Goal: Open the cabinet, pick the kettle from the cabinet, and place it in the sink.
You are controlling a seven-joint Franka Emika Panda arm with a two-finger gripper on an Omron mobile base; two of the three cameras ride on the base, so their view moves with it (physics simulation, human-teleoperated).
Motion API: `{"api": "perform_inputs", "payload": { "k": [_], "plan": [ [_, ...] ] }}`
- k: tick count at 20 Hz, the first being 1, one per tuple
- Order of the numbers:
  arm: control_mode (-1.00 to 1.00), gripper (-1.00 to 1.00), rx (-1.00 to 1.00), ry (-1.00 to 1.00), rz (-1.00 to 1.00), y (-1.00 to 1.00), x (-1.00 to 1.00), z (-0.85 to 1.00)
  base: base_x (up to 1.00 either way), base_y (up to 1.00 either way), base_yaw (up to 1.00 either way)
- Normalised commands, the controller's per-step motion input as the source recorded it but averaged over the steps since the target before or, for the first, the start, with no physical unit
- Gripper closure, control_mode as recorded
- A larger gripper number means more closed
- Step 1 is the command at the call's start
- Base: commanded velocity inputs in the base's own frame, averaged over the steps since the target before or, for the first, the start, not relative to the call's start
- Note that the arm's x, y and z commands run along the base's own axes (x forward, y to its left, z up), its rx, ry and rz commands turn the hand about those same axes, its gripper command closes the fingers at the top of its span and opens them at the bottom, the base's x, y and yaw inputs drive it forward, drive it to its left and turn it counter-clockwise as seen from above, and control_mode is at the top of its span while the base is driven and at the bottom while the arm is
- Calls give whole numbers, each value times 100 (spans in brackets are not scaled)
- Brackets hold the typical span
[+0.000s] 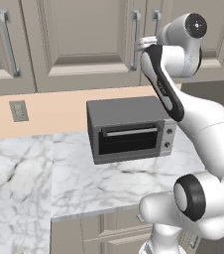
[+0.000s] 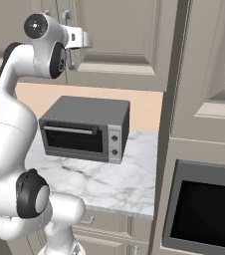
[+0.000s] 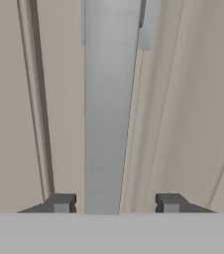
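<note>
Here the gripper (image 3: pixel 115 203) is raised to the cabinet (image 1: pixel 84 39), whose doors are seen closed, so the kettle is presumably hidden behind them. The silver bar handle (image 3: pixel 109 109) is framed between the two fingertips (image 3: pixel 62 202), which stand apart on either side of it with gaps visible (no contact is shown yet). The handle is straddled so that the door can be pulled. A toaster oven (image 1: pixel 129 130) is set on the countertop (image 1: pixel 59 173) below.
</note>
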Motion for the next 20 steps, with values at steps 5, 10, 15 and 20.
{"api": "perform_inputs", "payload": {
  "k": [5,10,15,20],
  "plan": [
    [-100,100,0,0,-6,2,12,-11,0,0,0],
    [-100,100,4,0,-7,3,-5,-13,0,0,0],
    [-100,100,10,2,0,-2,-35,-5,0,0,0],
    [-100,100,9,2,0,-14,-52,-1,0,0,0]
  ]
}}
